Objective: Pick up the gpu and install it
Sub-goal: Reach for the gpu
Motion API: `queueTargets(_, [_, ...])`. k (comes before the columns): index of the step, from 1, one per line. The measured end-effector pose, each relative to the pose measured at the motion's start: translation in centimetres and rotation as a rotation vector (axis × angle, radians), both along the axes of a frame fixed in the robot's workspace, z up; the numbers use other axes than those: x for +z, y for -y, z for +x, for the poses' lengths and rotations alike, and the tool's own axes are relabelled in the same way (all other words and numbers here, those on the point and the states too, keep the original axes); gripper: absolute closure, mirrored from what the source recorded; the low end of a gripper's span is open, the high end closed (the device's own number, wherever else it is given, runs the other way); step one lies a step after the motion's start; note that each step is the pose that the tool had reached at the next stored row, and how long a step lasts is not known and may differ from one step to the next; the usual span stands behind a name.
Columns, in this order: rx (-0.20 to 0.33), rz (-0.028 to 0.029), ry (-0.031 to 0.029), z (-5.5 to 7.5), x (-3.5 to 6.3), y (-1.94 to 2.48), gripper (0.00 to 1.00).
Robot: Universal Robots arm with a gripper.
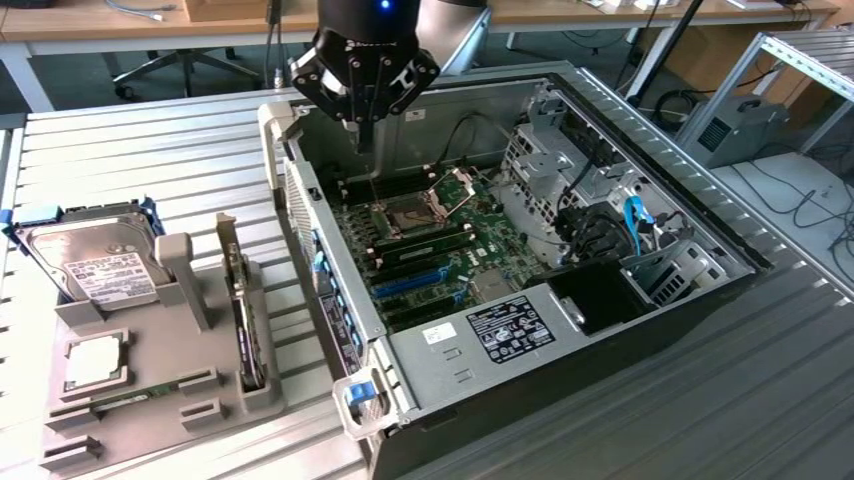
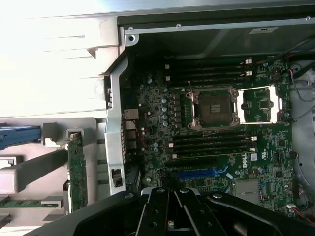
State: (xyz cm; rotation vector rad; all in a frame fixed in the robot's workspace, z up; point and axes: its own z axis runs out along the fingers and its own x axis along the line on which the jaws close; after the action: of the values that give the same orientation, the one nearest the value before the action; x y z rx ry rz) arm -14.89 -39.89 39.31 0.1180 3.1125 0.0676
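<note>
The gpu (image 1: 242, 305) stands on edge in a slot of the grey holder (image 1: 187, 400) on the exterior view's left, outside the computer case. In the wrist view the gpu (image 2: 77, 169) appears as a thin green strip beside the case wall. My gripper (image 1: 363, 140) hangs above the far end of the open case, over the motherboard (image 1: 427, 240), well away from the card. Its black fingers (image 2: 157, 209) are pressed together and nothing is between them; the gripper (image 2: 171, 196) is shut. A blue expansion slot (image 2: 199, 173) lies on the board just beyond the fingertips.
A silver hard drive (image 1: 91, 262), a processor chip (image 1: 94, 360) and a memory stick (image 1: 123, 400) also sit on the holder. The case (image 1: 441, 395) lies on its side on a ribbed metal table, with the CPU socket (image 2: 214, 109), drive cage and cables (image 1: 627, 225) inside.
</note>
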Motion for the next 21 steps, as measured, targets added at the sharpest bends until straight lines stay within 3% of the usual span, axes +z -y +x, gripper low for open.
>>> queueTargets(21, [0.000, 0.0000, 0.0000, -0.92, -0.02, 0.00, 0.89])
